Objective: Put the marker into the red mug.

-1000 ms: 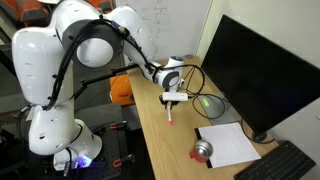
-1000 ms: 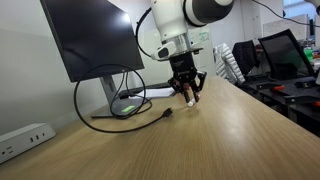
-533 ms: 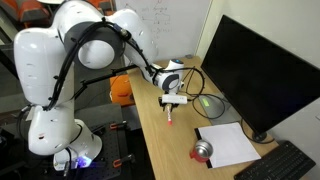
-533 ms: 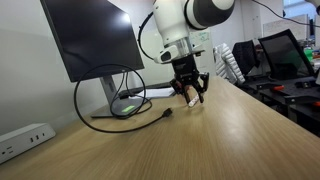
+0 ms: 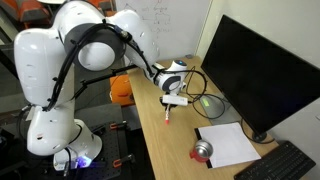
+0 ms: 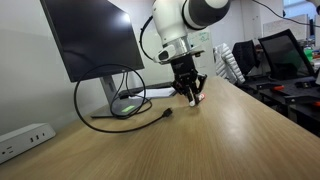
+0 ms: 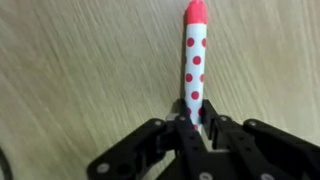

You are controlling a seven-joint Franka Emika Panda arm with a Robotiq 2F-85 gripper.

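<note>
Centre of the wrist view: the claw [image 7: 199,116] is clamped on one end of the marker [image 7: 194,62], whose red tip points to the top edge, over the table [image 7: 80,70]. Within the last second the claw has closed on the marker. The red mug [image 5: 203,151] stands at lower right, well apart; the carry has apparently barely begun.

The marker [image 7: 195,55], white with red dots and a red tip, is pinched at its plain end in the tool [image 7: 197,118]. It lies about flat on the desk, red tip away from the tool. The red mug [image 5: 203,151], silvery inside, sits well apart from it, beside a white sheet [image 5: 228,141].
</note>
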